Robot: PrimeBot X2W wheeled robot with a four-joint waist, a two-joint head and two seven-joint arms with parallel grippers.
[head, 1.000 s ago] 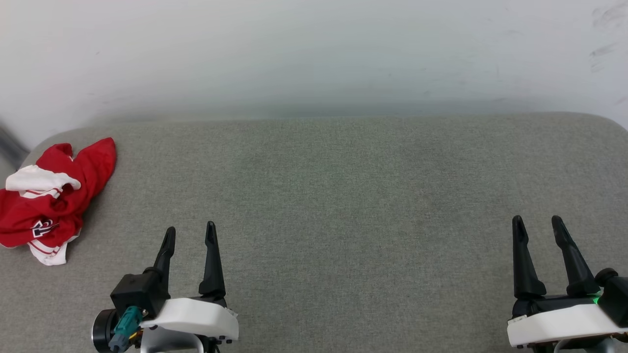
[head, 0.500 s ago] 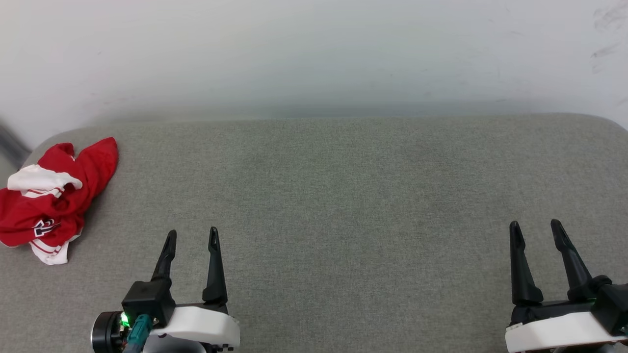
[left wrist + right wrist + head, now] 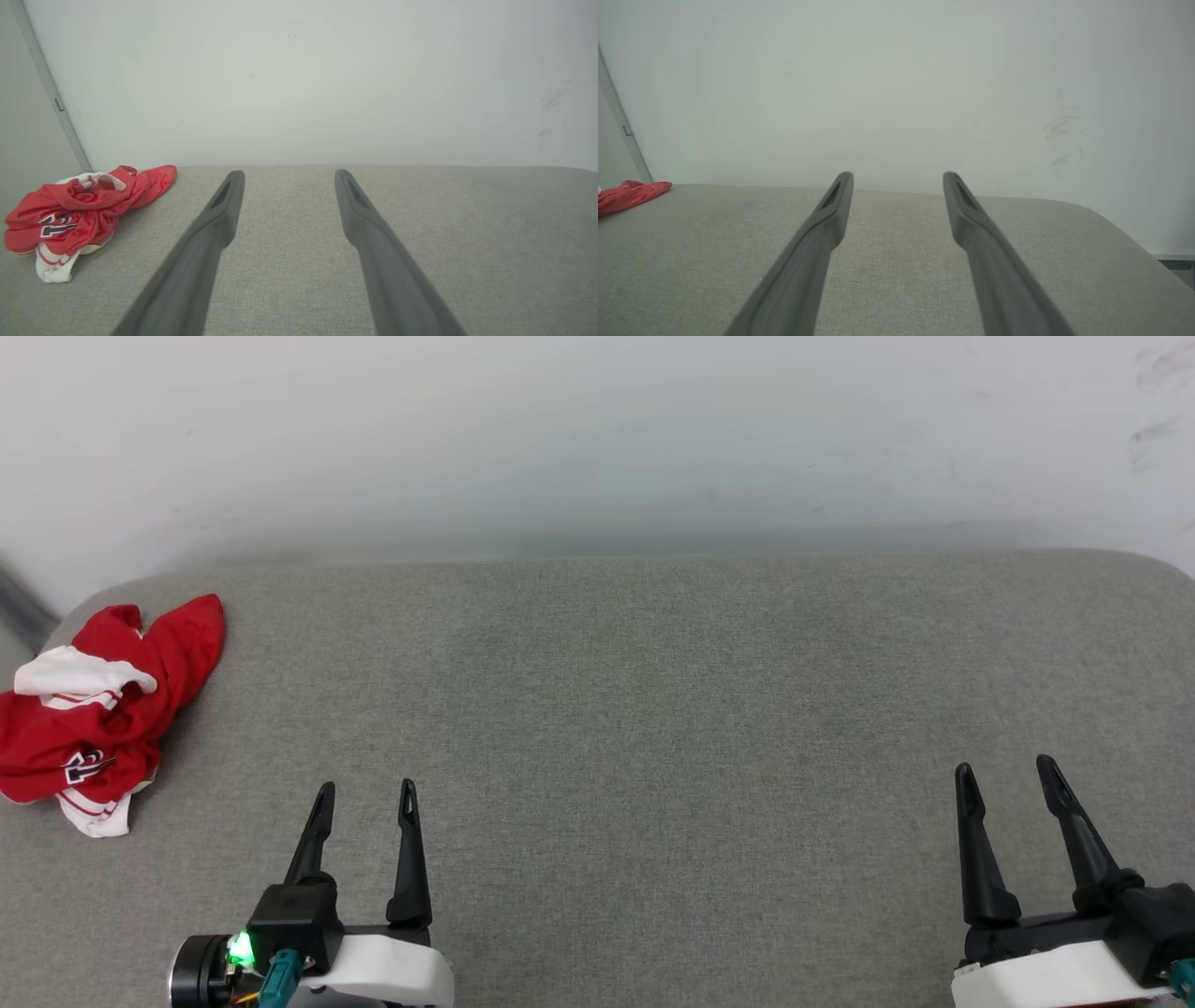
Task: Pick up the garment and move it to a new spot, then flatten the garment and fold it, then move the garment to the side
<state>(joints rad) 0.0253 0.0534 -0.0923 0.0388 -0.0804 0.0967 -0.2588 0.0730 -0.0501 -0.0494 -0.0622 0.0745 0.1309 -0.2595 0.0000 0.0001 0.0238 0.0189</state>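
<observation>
Far left first: the garment [image 3: 103, 709] sits crumpled in a red-and-white heap on the far-left corner of the grey cushion [image 3: 653, 709]. 1 white sleeve is bunched on top, striped trim pokes out at the near side, and the black lettering is half buried in the folds. Nothing touches it.

Moving right, the left gripper [image 3: 367, 789] hangs over the cushion's near edge, left of its middle. Its 2 dark fingers are spread apart with nothing between them and point toward the cushion's back edge. The heap lies well apart from it.

Across the cushion's broad bare middle and on to the near-right corner comes the right gripper [image 3: 1003, 765], jaws likewise parted and empty, farthest of all from the cloth.

So this looks like step 1 of 3, the pick-up, and not yet begun. The left arm is the obvious candidate. The next move calls for a swing out to the cushion's far-left corner, with the fingers dropped onto the top of the heap. The pinch must go deep enough to catch several layers, since a loose bundle may trail a sleeve. Then comes a carry to the cushion's open middle, where both arms could reach to flatten it.
</observation>
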